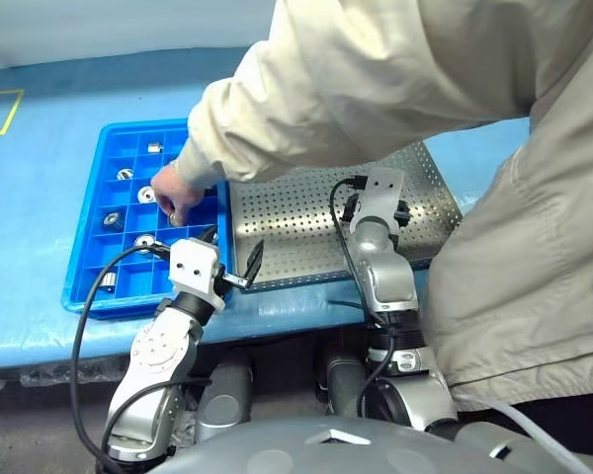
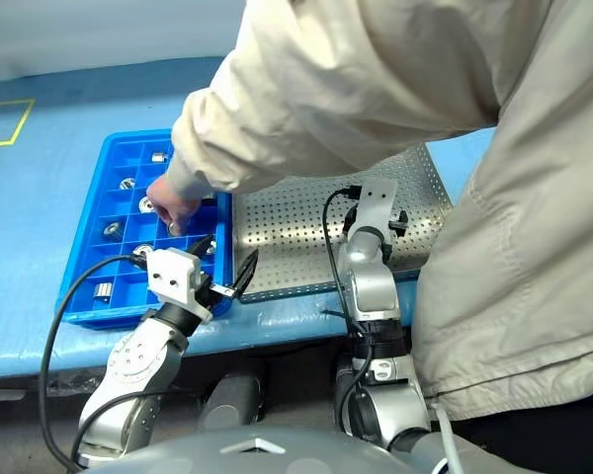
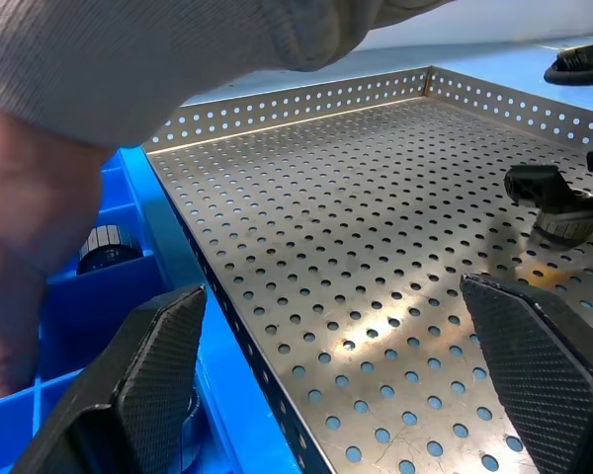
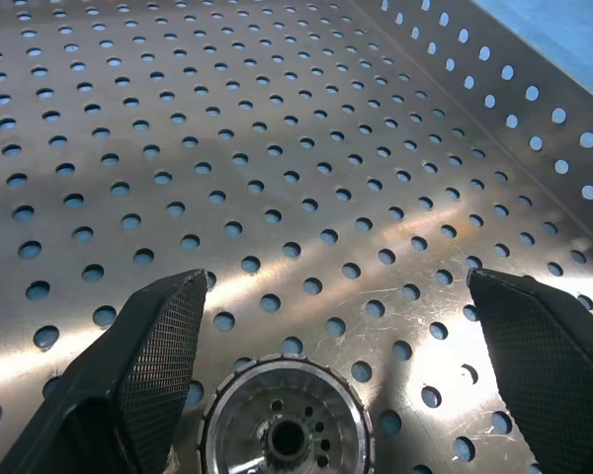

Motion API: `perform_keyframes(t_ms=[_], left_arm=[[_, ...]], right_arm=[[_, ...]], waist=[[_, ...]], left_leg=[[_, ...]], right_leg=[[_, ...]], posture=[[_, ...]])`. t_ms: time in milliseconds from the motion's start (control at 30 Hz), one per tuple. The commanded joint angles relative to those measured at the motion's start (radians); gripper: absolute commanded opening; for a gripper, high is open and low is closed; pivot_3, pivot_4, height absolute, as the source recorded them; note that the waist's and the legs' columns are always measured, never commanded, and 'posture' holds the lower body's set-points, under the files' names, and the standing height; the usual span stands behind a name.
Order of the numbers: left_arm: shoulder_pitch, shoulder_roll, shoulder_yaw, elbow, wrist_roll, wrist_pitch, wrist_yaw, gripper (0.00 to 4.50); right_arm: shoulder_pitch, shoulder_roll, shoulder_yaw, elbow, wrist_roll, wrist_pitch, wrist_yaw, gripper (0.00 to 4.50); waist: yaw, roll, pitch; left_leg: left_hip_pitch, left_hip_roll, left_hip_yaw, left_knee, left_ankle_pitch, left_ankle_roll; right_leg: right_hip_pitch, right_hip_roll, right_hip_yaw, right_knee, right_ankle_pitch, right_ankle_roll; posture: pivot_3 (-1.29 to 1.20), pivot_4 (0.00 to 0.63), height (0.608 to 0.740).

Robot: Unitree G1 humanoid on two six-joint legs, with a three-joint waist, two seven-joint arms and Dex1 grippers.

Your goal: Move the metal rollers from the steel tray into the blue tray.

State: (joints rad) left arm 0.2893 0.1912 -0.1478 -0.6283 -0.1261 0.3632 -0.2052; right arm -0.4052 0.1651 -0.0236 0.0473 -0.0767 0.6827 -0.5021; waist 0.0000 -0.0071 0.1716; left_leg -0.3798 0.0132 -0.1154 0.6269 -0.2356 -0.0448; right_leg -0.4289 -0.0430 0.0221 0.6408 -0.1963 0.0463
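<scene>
The steel tray (image 1: pixel 296 212) lies on the blue table, right of the blue tray (image 1: pixel 87 259). Several metal rollers (image 1: pixel 111 219) sit in separate compartments of the blue tray. One metal roller (image 4: pixel 287 430) lies on the steel tray's perforated floor, just short of my right gripper's (image 4: pixel 341 281) open fingers and between them. That right gripper (image 1: pixel 378 212) hangs low over the steel tray's right half. My left gripper (image 1: pixel 230 252) stands open and empty at the near edge where the two trays meet, with a roller (image 3: pixel 109 247) in a compartment beside it.
A person in a beige jacket (image 1: pixel 425 89) leans over the table from the right. Their sleeve crosses the steel tray's far side and their hand (image 1: pixel 173 193) reaches into the blue tray. A yellow line (image 1: pixel 5 111) marks the table's far left.
</scene>
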Motion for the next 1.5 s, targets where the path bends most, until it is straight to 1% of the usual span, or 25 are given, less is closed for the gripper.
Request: perform_keyframes(t_ms=[33,133,167,267,400,467,567,767,900,1000,1067,1200,1300,1433,1500], left_arm=[[-0.005,0.001,0.003,-0.009,0.004,-0.01,0.001,4.5],[-0.003,-0.002,0.002,-0.015,0.004,-0.011,0.004,4.5],[-0.003,-0.002,0.001,-0.017,0.005,-0.011,0.005,4.5],[-0.006,-0.004,0.0,-0.026,0.007,-0.01,0.011,4.5],[-0.013,-0.014,0.012,-0.035,-0.001,-0.016,0.02,4.5],[-0.014,-0.012,0.012,-0.037,0.008,-0.018,0.023,4.5],[-0.013,-0.013,0.014,-0.038,0.007,-0.018,0.028,4.5],[-0.001,-0.016,0.023,-0.049,0.006,-0.028,0.039,4.5],[0.013,-0.017,0.05,-0.068,-0.006,-0.036,0.043,4.5],[0.024,-0.022,0.104,-0.086,-0.019,-0.039,0.057,4.5],[0.023,-0.026,0.123,-0.089,-0.023,-0.037,0.062,4.5],[0.042,-0.021,0.176,-0.111,-0.036,-0.036,0.054,4.5],[0.097,-0.035,0.228,-0.142,-0.047,-0.064,0.063,4.5],[0.186,-0.055,0.282,-0.163,-0.045,-0.09,0.084,4.5],[0.253,-0.072,0.309,-0.194,-0.077,-0.109,0.075,4.5]], right_arm=[[0.043,0.047,0.03,-0.04,-0.008,0.005,0.01,4.45],[0.051,0.043,0.031,-0.014,-0.001,-0.007,0.031,4.45],[0.051,0.043,0.031,-0.003,-0.001,-0.012,0.033,4.28],[0.041,0.051,0.025,0.003,-0.022,-0.004,-0.004,3.54],[0.022,0.087,-0.013,-0.007,0.005,0.019,-0.034,2.16],[0.019,0.097,-0.023,-0.014,0.02,0.038,-0.036,1.72],[0.017,0.106,-0.01,-0.054,0.042,0.064,-0.02,1.72],[0.007,0.128,0.065,-0.183,0.072,0.137,0.009,1.72],[0.007,0.115,0.121,-0.277,0.067,0.157,0.011,1.72],[-0.024,0.123,0.152,-0.319,0.148,0.223,0.099,1.72],[-0.044,0.117,0.163,-0.319,0.178,0.234,0.137,1.72],[-0.097,0.087,0.237,-0.295,0.296,0.245,0.336,1.72],[-0.121,0.07,0.325,-0.264,0.357,0.214,0.493,1.72],[-0.135,0.069,0.41,-0.227,0.377,0.166,0.599,1.72],[-0.136,0.081,0.451,-0.21,0.384,0.148,0.638,1.72]], waist=[[0.0,0.0,0.0],[0.0,0.0,0.0],[0.0,0.0,0.0],[0.002,0.0,0.0],[0.005,0.0,0.0],[0.008,0.0,0.0],[0.013,0.0,0.0],[0.014,0.0,0.0],[0.018,0.0,0.0],[0.02,0.0,0.0],[0.023,0.0,0.0],[0.03,0.0,0.0],[0.032,0.0,0.001],[0.05,-0.001,0.0],[0.057,-0.001,0.001]], left_leg=[[0.0,0.0,0.0,0.0,0.0,0.0],[0.0,0.0,0.0,0.0,0.0,0.0],[0.0,0.0,0.0,0.0,0.0,0.0],[0.0,0.0,0.0,0.0,0.0,0.0],[-0.001,0.0,0.0,0.0,0.0,0.0],[0.0,0.0,0.0,0.0,0.0,0.0],[0.0,0.0,0.0,0.0,0.0,0.0],[-0.001,0.0,0.0,-0.001,0.0,0.0],[-0.002,0.0,-0.001,-0.001,0.0,0.0],[-0.002,0.0,-0.001,-0.001,0.0,0.0],[-0.002,0.0,-0.001,-0.001,0.0,0.0],[-0.002,0.0,-0.002,-0.001,0.0,0.0],[-0.002,0.001,-0.002,-0.003,0.0,0.0],[-0.002,0.001,-0.002,-0.005,0.0,0.0],[-0.003,0.001,-0.002,-0.006,0.0,0.0]], right_leg=[[0.0,0.0,0.0,0.0,0.0,0.0],[0.0,0.0,0.0,0.0,0.0,0.0],[0.0,0.0,0.0,0.0,0.0,0.0],[0.0,0.0,0.0,0.0,0.0,0.0],[0.0,0.0,0.0,0.0,0.0,0.0],[0.0,0.0,0.0,-0.001,0.0,0.0],[0.0,0.0,0.0,-0.001,0.0,0.0],[-0.001,0.0,-0.001,-0.001,0.0,0.0],[-0.001,0.0,-0.001,-0.001,0.0,0.0],[-0.001,0.0,-0.001,-0.002,0.0,0.0],[-0.001,0.0,-0.001,-0.002,0.0,0.0],[-0.001,0.0,-0.002,-0.003,0.0,0.0],[-0.001,0.0,-0.002,-0.004,0.0,0.0],[-0.001,0.0,-0.003,-0.007,0.0,0.0],[-0.001,0.0,-0.004,-0.01,0.0,0.0]], posture=[[0.18,0.15,0.74],[0.19,0.15,0.74],[0.19,0.15,0.74],[0.2,0.15,0.74],[0.21,0.15,0.74],[0.22,0.15,0.74],[0.22,0.15,0.74],[0.24,0.15,0.74],[0.26,0.15,0.74],[0.27,0.15,0.74],[0.29,0.15,0.74],[0.31,0.15,0.74],[0.35,0.15,0.74],[0.38,0.15,0.74],[0.4,0.15,0.74]])
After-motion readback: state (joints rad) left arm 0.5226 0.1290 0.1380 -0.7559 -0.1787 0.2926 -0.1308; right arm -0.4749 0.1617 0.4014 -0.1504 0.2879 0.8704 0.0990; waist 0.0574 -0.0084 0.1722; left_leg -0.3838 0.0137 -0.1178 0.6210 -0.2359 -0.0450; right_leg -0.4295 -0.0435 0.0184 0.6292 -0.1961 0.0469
